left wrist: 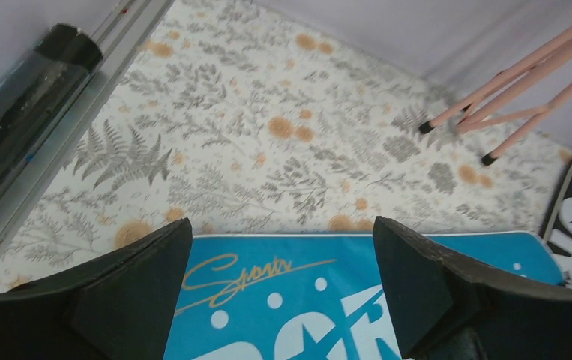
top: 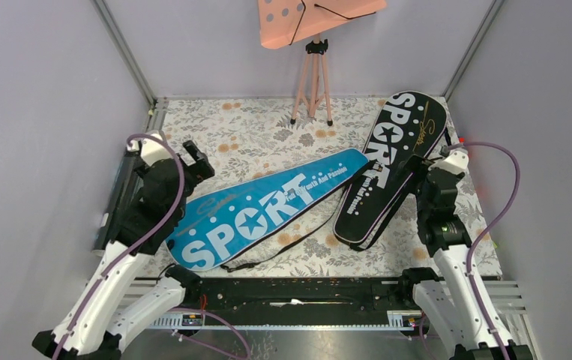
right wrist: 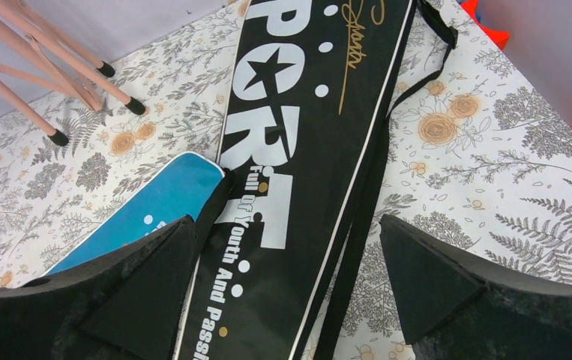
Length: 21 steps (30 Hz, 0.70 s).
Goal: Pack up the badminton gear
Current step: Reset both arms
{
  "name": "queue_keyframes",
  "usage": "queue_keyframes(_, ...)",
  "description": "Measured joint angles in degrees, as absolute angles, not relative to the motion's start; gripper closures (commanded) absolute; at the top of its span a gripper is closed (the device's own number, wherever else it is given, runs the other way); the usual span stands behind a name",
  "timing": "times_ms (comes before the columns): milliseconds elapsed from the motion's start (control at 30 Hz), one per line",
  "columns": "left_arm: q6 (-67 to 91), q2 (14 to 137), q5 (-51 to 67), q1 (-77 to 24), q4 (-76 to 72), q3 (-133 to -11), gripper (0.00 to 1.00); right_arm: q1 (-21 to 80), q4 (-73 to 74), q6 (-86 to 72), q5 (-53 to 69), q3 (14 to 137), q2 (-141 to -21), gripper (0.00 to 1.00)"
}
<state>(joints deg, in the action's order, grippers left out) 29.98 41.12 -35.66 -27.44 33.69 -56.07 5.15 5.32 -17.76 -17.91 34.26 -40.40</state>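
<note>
Top external view: you are looking at two SPORT bags lying flat on the floral desk [top: 260,135], with one of your arms on each side.
Blue bag [top: 268,210]: it lies diagonally across the middle. Its wide end is at the near left, by your left arm. Its narrow end points far right and meets the black bag. You cannot tell whether it tucks underneath.
Black bag [top: 391,165]: it is on the right, with its wide end toward the far right corner and its narrow end toward you. Its black strap [right wrist: 372,172] runs along its right side.
Left gripper [left wrist: 281,229]: the jaws are spread wide and hold nothing. They hang over the far edge of the blue bag, near the gold script.
Right gripper [right wrist: 286,221]: the jaws are spread wide and are empty. They hang over the white lettering on the black bag.
Black tube [left wrist: 24,97]: it lies along the metal rail [left wrist: 80,127] at the desk's left edge, well apart from both bags.
Pink board [top: 312,19]: it stands on its tripod legs [top: 312,82] at the far edge of the desk, beyond the bags.
</note>
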Motion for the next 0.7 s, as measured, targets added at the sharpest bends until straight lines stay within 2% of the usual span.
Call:
queue_keyframes(300, 32.7, 52.1, -36.4, -23.5, 39.5, -58.5, 0.01, 5.1, 4.0, -16.5, -18.7, 29.8, -37.2, 0.01)
queue_keyframes(700, 32.3, 51.3, -33.8, -17.8, 33.7, -51.2, 0.01, 5.1, 1.8, -16.5, -17.3, 29.4, -37.1, 0.0)
